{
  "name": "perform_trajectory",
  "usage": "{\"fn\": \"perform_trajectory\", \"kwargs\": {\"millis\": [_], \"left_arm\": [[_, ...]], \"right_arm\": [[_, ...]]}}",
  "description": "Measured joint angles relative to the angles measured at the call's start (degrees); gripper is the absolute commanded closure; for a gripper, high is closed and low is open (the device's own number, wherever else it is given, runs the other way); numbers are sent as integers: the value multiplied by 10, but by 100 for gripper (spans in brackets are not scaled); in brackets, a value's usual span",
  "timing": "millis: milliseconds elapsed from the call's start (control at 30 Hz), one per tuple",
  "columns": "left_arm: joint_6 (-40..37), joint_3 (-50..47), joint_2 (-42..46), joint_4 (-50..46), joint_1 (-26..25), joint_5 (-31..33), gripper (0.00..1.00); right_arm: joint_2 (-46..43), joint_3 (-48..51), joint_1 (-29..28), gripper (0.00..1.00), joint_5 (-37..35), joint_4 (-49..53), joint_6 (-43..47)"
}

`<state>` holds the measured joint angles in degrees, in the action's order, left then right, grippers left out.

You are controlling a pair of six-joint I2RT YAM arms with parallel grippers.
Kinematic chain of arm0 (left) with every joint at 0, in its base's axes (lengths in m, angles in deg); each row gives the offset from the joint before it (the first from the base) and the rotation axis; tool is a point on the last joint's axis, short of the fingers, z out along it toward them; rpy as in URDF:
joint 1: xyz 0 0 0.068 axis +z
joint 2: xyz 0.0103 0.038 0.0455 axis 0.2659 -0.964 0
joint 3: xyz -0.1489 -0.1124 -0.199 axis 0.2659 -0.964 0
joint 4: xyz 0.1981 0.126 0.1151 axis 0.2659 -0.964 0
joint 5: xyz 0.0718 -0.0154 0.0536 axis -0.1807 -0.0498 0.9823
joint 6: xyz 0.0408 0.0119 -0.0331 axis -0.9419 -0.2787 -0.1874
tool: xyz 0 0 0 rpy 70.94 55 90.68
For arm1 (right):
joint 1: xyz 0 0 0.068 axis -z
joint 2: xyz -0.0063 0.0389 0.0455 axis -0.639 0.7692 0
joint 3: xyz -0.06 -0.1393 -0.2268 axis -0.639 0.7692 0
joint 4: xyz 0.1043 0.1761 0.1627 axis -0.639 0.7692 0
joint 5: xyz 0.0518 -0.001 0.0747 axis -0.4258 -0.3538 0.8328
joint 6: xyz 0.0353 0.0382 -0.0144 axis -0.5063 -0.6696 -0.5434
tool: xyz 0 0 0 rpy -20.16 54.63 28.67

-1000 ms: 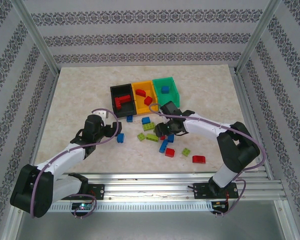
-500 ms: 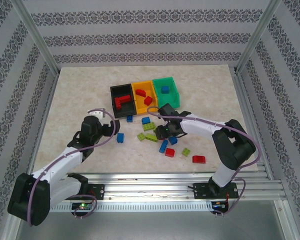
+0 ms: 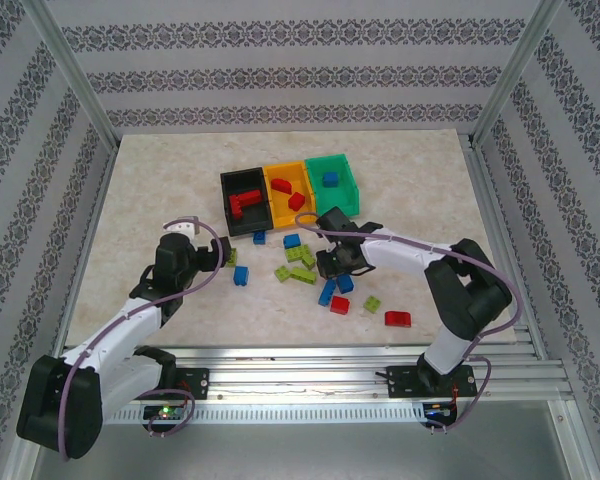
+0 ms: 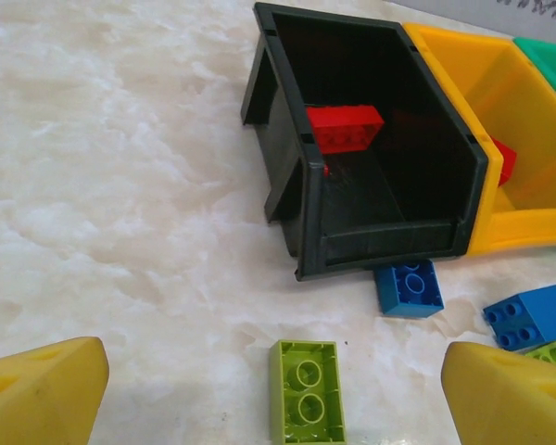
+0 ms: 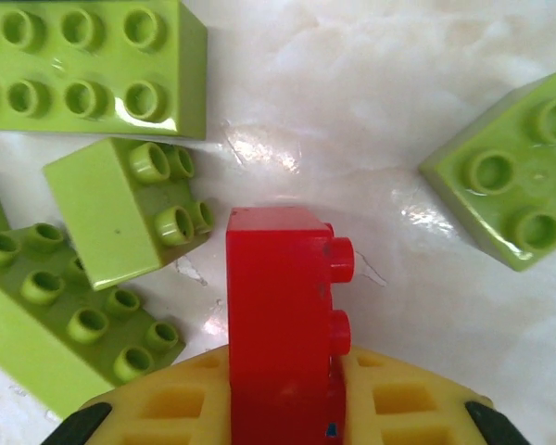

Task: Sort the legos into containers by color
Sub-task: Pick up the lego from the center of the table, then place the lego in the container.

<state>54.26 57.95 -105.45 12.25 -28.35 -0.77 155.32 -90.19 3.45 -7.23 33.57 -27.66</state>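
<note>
While my right jaws clamp a red brick [image 5: 280,306] among the lime bricks [image 5: 93,65] mid-bench, my left jaws stand wide apart, a lime brick [image 4: 306,389] lying between them, just near of the black bin [image 4: 389,248].

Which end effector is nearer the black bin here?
Left. The left end effector sits open just short of the black bin; the right end effector, shut on a red brick, is farther off to its right.
</note>
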Motion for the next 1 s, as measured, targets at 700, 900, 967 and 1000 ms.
{"fn": "perform_trajectory", "kwargs": {"millis": [700,900,967,1000], "left_arm": [[55,-32,-11,31,75,-63,8],[55,-32,-22,42,80,-76,8],[55,-32,-23,42,82,-78,8],[55,-32,-23,42,82,-78,8]], "right_arm": [[72,-266,-26,81,46,12,9],[196,-425,-34,78,80,16,10],[238,-478,-34,67,87,22,9],[255,-502,-34,62,91,27,9]]}}
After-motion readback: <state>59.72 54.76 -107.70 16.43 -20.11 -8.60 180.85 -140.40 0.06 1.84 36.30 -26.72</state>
